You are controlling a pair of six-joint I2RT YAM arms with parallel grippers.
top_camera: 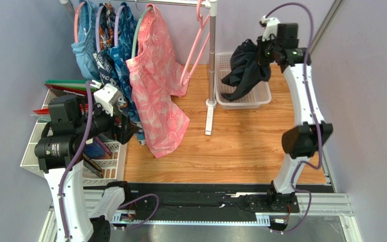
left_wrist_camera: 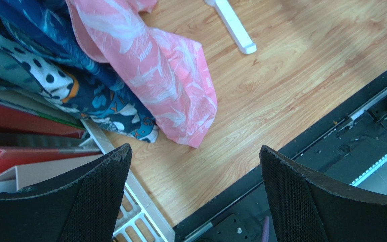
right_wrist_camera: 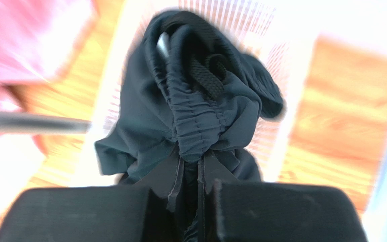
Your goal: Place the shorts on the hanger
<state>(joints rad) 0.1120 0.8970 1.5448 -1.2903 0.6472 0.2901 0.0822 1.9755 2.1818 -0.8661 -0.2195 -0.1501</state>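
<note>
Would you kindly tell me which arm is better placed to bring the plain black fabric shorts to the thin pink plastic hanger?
Right. The right gripper is shut on the shorts, held over the white basket near the hanger; the left gripper stands open, empty.

**Black shorts hang in a grip, pink hanger waits on the rail**

The shorts, plain black soft fabric with a gathered waistband and a dark drawcord, hang bunched from the right gripper, which is pinched tight on the cloth. Their lower folds reach down into the white basket. The hanger, thin pink plastic, hangs tilted by its hook from the end of the rail, just beside the pink leaf-print garment.
</note>
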